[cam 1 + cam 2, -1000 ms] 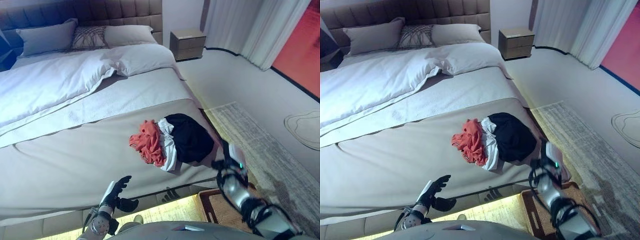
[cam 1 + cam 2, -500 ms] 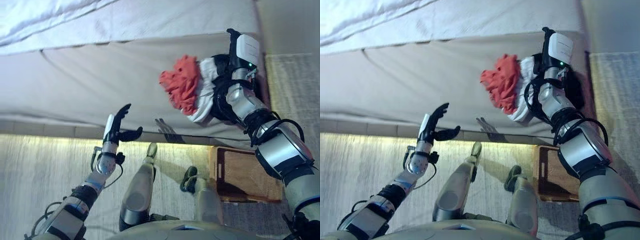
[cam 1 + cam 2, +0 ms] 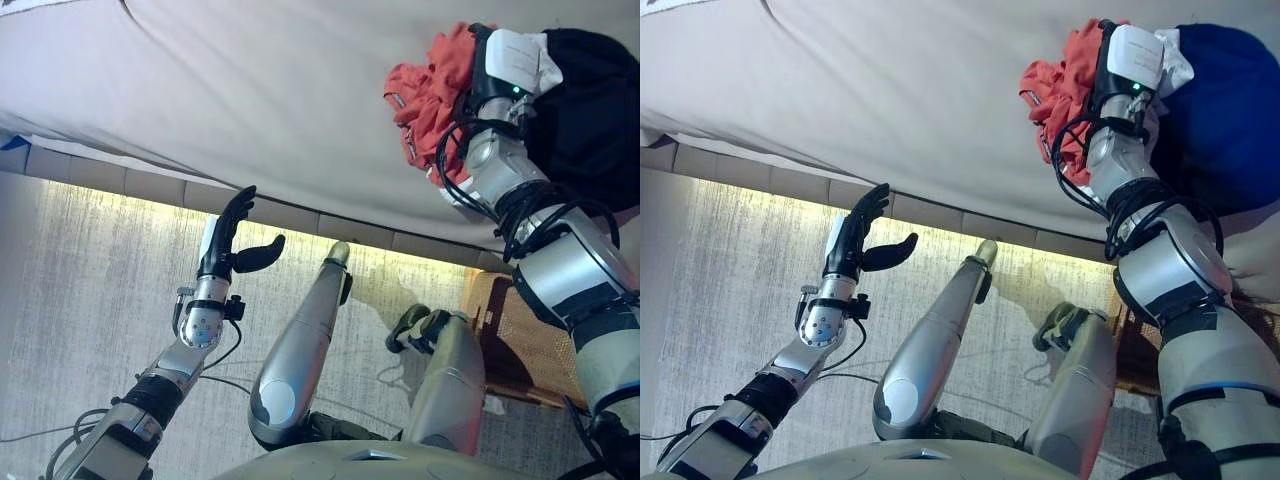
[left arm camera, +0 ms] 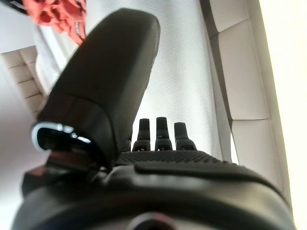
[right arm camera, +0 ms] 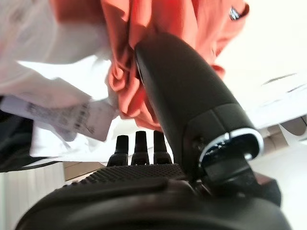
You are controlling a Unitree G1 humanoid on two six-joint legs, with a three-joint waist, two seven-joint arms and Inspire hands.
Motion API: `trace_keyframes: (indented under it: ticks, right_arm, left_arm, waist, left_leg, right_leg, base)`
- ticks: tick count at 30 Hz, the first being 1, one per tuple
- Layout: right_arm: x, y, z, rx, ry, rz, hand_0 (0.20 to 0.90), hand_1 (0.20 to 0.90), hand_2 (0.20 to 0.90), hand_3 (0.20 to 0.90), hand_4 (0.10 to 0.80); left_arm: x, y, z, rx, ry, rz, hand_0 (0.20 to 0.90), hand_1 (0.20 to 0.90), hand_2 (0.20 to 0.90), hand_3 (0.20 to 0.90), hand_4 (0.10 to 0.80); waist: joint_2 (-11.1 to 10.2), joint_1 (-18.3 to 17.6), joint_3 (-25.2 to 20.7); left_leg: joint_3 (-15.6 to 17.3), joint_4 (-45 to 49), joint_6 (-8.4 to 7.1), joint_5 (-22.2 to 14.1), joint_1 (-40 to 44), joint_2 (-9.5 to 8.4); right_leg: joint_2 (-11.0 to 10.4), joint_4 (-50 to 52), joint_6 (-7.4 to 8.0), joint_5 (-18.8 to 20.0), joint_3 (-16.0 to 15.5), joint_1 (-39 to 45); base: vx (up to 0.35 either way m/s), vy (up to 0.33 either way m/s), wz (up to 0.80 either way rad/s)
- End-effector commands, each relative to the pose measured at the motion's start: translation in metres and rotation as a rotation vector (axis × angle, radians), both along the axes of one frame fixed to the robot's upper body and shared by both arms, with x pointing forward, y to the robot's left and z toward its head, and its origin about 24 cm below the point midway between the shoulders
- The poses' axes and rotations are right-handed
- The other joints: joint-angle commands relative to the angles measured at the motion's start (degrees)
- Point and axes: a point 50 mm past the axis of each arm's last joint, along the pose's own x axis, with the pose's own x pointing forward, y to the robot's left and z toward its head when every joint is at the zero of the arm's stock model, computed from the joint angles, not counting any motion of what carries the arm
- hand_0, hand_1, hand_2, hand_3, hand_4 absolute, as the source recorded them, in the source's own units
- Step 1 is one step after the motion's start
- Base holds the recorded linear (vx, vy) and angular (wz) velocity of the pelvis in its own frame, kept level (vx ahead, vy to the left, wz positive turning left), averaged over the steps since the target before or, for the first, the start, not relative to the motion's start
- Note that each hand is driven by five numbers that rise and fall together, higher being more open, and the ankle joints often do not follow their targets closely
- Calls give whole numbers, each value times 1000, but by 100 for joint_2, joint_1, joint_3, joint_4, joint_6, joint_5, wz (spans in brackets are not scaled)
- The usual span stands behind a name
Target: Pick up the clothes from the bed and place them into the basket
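Left hand (image 3: 228,243) raised above rug (image 3: 90,290), clear of bed, fingers straight, thumb spread, holding nothing. Basket (image 3: 520,340) on floor by bed foot, under right arm. Right hand (image 5: 158,158) at clothes (image 3: 430,85) on bed (image 3: 250,90), thumb against orange garment; fingers open, not gripping yet. Step: grasp pile. Best to gather orange, white and dark pieces together, close firmly before lifting. Bed cover smooth, beige; lit strip under frame.
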Motion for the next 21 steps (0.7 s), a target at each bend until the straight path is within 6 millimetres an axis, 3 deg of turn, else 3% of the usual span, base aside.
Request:
trace_keyframes:
  ticks: [1, 10, 17, 18, 19, 20, 21]
  right_arm:
    - [-4, 1, 69, -118, -124, -38, 900, 900, 900, 900, 800]
    - [-4, -13, 84, -61, 19, -16, 900, 900, 900, 900, 800]
    - [-5, 8, 93, -2, -16, 284, 900, 900, 900, 900, 800]
    - [-6, 10, 93, 21, -35, 300, 705, 705, 705, 672, 572]
    - [-6, 10, 93, 25, -42, 306, 594, 594, 594, 543, 443]
    - [-6, 13, 92, 40, -42, 346, 368, 368, 368, 280, 180]
    - [-7, 15, 87, 58, -59, 390, 300, 300, 300, 200, 100]
  left_arm:
    - [-2, -1, 50, -71, -280, -46, 900, 900, 900, 900, 800]
    - [-10, 4, 59, -48, -304, -56, 900, 900, 900, 900, 800]
    - [-16, 15, 62, -15, -297, -74, 900, 900, 900, 900, 800]
    - [-17, 16, 62, -2, -298, -76, 900, 900, 900, 900, 800]
    - [-18, 16, 62, 2, -298, -76, 900, 900, 900, 900, 800]
    - [-19, 17, 62, 10, -295, -76, 900, 900, 900, 900, 800]
    - [-21, 19, 59, 16, -280, -73, 900, 900, 900, 900, 800]
  waist:
    - [242, 128, -213]
    - [289, 248, -212]
    - [220, 283, -212]
    - [203, 279, -212]
    - [198, 278, -212]
    - [176, 272, -212]
    - [145, 242, -212]
  left_leg:
    - [434, 663, 555, -958, -43, -140]
    - [368, 1121, 579, -955, -707, -200]
    - [315, 1180, 556, -931, -737, -182]
    - [308, 1179, 546, -940, -696, -175]
    - [305, 1177, 542, -943, -680, -173]
    - [295, 1164, 532, -949, -624, -165]
    - [289, 1125, 529, -958, -501, -156]
  right_leg:
    - [491, -76, -334, 318, -33, -310]
    - [591, 387, -386, 231, -27, -912]
    - [655, 421, -396, 223, -94, -889]
    - [655, 393, -396, 227, -114, -832]
    - [658, 380, -397, 229, -117, -812]
    - [675, 337, -401, 235, -118, -749]
    - [676, 279, -386, 256, -135, -630]
  base:
    - [-5, -13, 11]
    - [9, -31, 7]
    - [20, -65, 0]
    - [18, -53, -6]
    - [20, -41, 0]
    - [34, -42, 3]
    - [53, -50, 3]
